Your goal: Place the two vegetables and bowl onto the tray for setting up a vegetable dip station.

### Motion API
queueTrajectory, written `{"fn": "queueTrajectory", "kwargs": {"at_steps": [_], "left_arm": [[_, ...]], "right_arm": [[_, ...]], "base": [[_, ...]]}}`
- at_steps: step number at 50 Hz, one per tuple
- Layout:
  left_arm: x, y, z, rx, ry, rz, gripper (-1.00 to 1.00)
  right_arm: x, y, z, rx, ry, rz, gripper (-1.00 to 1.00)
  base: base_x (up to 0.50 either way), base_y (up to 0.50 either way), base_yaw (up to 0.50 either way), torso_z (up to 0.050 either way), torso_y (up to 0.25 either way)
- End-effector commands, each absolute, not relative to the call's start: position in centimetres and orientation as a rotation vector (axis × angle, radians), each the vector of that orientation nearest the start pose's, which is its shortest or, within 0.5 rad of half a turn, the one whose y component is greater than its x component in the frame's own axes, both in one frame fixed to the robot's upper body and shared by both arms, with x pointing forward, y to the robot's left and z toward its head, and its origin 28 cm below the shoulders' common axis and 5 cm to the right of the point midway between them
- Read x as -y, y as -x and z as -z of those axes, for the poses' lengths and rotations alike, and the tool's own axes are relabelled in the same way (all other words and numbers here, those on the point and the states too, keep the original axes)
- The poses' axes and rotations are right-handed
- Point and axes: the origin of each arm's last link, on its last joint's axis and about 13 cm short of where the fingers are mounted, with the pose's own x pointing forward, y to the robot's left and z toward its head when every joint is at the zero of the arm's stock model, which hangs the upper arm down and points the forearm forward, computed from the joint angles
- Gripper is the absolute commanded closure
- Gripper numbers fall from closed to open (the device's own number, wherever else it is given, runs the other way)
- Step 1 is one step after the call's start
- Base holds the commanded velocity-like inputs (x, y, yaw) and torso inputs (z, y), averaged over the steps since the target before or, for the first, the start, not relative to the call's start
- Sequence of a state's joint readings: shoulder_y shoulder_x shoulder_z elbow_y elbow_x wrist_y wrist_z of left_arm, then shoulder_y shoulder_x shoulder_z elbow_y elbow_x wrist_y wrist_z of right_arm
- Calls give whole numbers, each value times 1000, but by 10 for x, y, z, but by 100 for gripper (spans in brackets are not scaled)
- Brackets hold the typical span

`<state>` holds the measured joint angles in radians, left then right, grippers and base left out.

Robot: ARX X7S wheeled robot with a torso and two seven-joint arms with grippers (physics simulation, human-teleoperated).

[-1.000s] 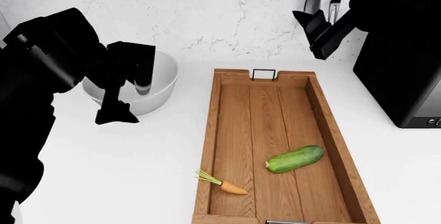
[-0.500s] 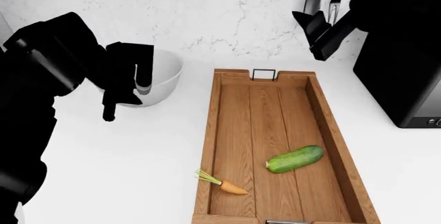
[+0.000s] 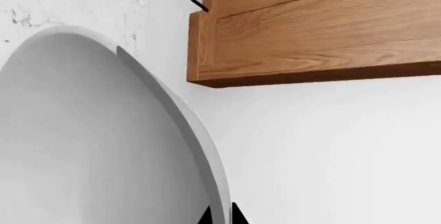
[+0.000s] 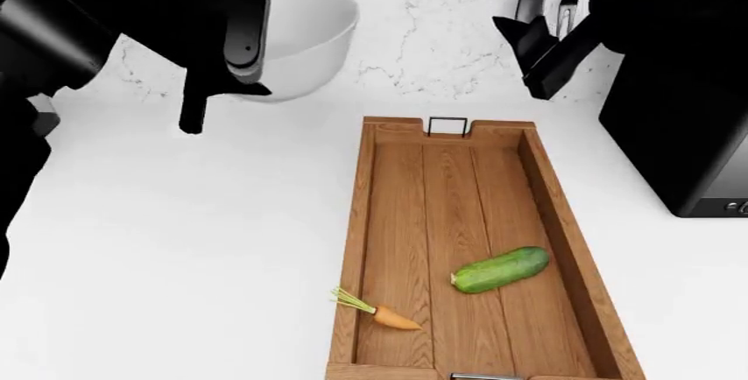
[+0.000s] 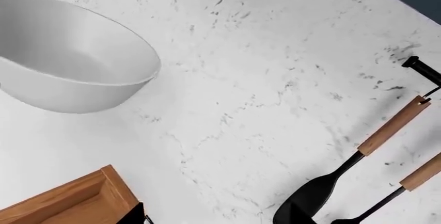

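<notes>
My left gripper (image 4: 240, 60) is shut on the rim of the white bowl (image 4: 306, 37) and holds it in the air, left of the tray's far end. In the left wrist view the bowl's rim (image 3: 206, 172) sits between my fingertips (image 3: 238, 216). The wooden tray (image 4: 386, 222) lies lengthwise on the white counter; its corner also shows in the left wrist view (image 3: 310, 38). The green cucumber (image 4: 500, 270) and the small orange carrot (image 4: 391, 316) lie in the tray's near half. My right gripper (image 4: 526, 58) hangs open and empty above the tray's far right corner.
A black appliance (image 4: 684, 117) stands right of the tray. Dark utensils with wooden handles (image 5: 386, 141) hang on the marble wall (image 4: 409, 21) behind. The right wrist view also shows the lifted bowl (image 5: 69, 53) and a tray corner (image 5: 76, 203).
My left gripper has lifted the bowl off the counter, up and a little toward the tray. The right arm, cucumber and carrot have not moved.
</notes>
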<state>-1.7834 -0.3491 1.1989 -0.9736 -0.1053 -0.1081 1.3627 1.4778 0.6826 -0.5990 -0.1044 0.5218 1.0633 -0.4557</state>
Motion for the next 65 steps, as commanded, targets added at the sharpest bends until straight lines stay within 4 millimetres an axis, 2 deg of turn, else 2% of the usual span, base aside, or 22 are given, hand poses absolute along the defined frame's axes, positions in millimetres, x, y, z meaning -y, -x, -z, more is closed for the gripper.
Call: {"fn": "queueTrajectory", "kwargs": {"at_steps": [1,3,4,6,7,10,14,18,25,32,37,44,59,65], "left_arm": [[-258,-400,-414,-300,-1253,1181,100],[-254,-402,-410,-278,-1252,1207,100],[-252,-403,-409,-262,-1249,1217,100],[-249,-406,-407,-246,-1249,1237,100],[-247,-407,-406,-234,-1247,1244,100],[-238,-414,-399,-189,-1233,1285,100],[-223,-422,-392,-128,-1217,1340,100],[-213,-427,-383,-92,-1200,1383,100],[-199,-427,-375,-49,-1194,1461,100],[-188,-420,-367,-17,-1178,1538,100],[-186,-410,-367,-6,-1166,1568,100],[-183,-401,-365,16,-1135,1606,100],[-166,-399,-343,-31,-1164,1728,100],[-156,-409,-337,-12,-1162,1746,100]], "right_arm": [[187,-278,-384,-14,650,-478,-100],[186,-261,-396,-19,652,-477,-100],[187,-253,-396,-28,679,-479,-100],[186,-239,-396,-48,627,-485,-100],[186,-235,-395,-65,576,-486,-100],[186,-216,-387,-58,572,-463,-100],[179,-189,-394,-43,541,-518,-100],[182,-178,-395,-16,520,-499,-100],[179,-175,-392,-1,524,-529,-100],[177,-175,-419,124,555,-515,-100],[178,-177,-420,145,554,-525,-100],[176,-177,-437,221,559,-512,-100],[174,-179,-424,205,523,-549,-100],[174,-174,-417,195,510,-566,-100]], "base": [[0,0,0,0,0],[0,0,0,0,0],[0,0,0,0,0],[0,0,0,0,0],[0,0,0,0,0],[0,0,0,0,0],[0,0,0,0,0],[0,0,0,0,0],[0,0,0,0,0],[0,0,0,0,0],[0,0,0,0,0],[0,0,0,0,0],[0,0,0,0,0],[0,0,0,0,0]]}}
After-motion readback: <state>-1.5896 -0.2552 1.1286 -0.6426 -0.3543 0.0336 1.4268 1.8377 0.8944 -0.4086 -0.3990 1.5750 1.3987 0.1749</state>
